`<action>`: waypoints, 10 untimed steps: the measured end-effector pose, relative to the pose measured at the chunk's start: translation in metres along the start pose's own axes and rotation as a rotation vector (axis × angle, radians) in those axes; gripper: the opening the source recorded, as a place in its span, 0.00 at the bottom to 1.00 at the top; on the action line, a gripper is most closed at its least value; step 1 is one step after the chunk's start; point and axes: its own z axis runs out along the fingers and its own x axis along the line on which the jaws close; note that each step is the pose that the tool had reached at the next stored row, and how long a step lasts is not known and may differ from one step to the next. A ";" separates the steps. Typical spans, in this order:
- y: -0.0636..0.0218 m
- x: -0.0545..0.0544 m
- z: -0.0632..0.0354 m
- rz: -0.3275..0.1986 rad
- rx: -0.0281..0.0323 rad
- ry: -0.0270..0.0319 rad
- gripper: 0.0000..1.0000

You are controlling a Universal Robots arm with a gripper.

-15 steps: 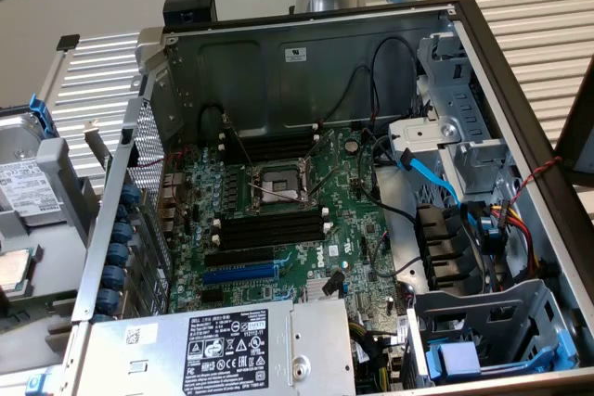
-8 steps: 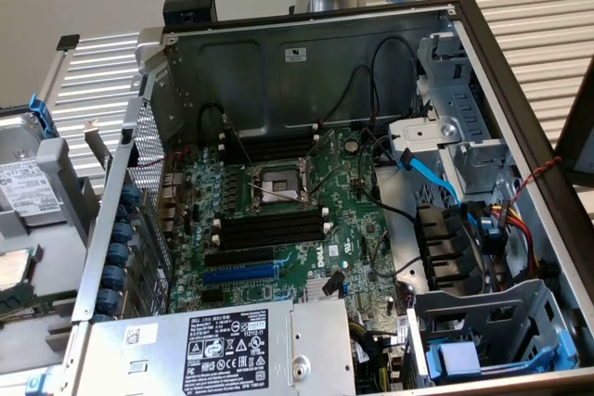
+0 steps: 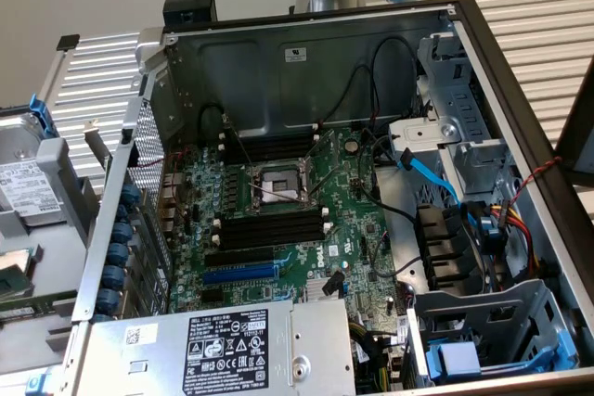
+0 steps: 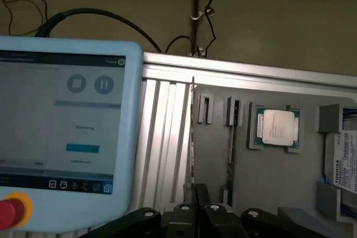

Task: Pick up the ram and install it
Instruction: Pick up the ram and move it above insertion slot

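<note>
Ram [image 4: 192,137]: thin stick seen edge-on, a dark sliver with a small notch at its far end; faces and chips not discernible. Position: apparently pinched between the narrow-set fingers [image 4: 203,196] of the gripper [image 4: 196,190], above the seam where the ribbed tabletop [image 4: 164,137] met a grey tray [image 4: 217,154]. Long axis: ran straight away from the fingers, parallel to a similar strip [image 4: 230,154] resting in the tray. Clearance: teach pendant [image 4: 67,132] near on one side; processor [image 4: 277,128] and hard drive [image 4: 343,160] well apart on the other. Computer case [image 3: 316,62] lay open, black memory slots [image 3: 274,229] facing up.
</note>
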 end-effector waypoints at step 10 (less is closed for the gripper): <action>-0.0027 0.002 -0.0399 0.007 -0.0011 0.0053 0.12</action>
